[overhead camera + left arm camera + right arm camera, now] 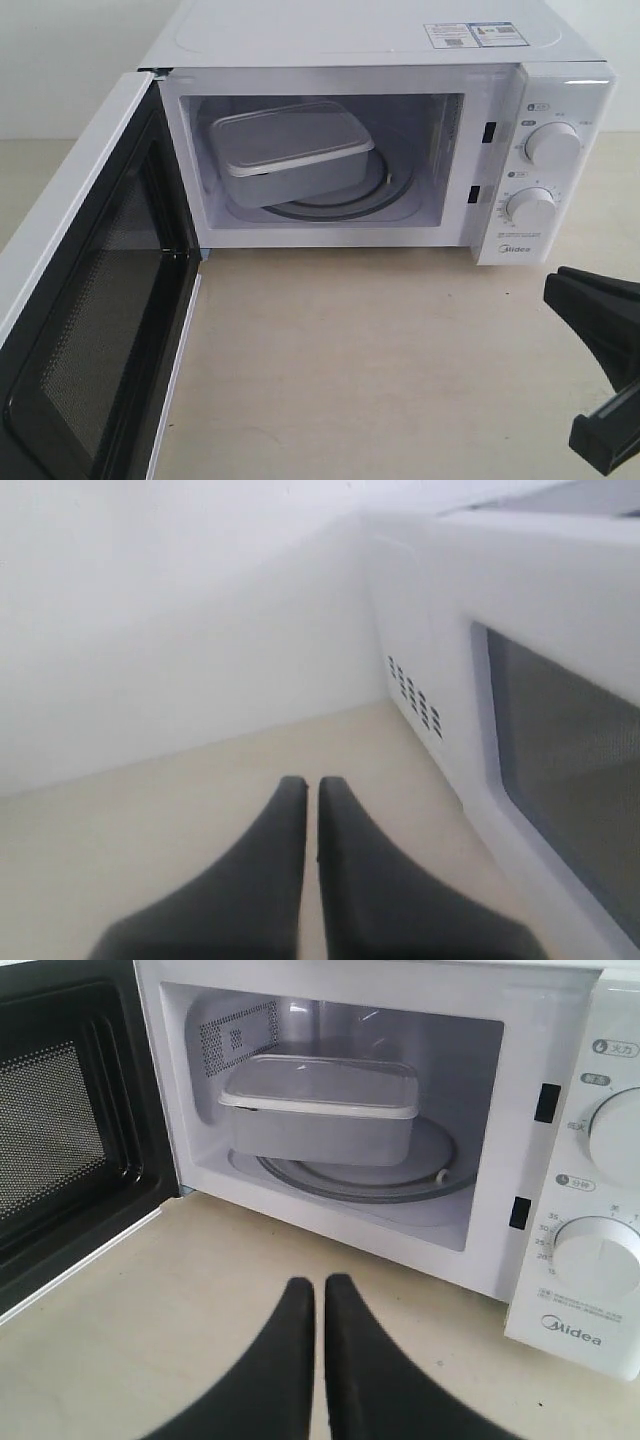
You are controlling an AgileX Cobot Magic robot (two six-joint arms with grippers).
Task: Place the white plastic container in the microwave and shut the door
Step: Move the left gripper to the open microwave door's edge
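The white plastic container (290, 150) (318, 1105) sits with its lid on inside the microwave (400, 40) (500, 1250), resting on the glass turntable (440, 1170). The door (90, 300) (60, 1130) stands swung wide open to the left. My right gripper (319, 1282) is shut and empty, hovering over the table in front of the cavity; it shows as a black shape (595, 310) at the lower right. My left gripper (312, 782) is also shut and empty. It is beside the outer face of the door (560, 740), near its dark window, and does not touch it.
Two round knobs (552, 143) (530, 207) sit on the control panel at the right. The beige table (380, 350) stretches in front of the microwave. A white wall (180, 630) rises behind the left gripper, and vent slots (412, 695) mark the microwave's side.
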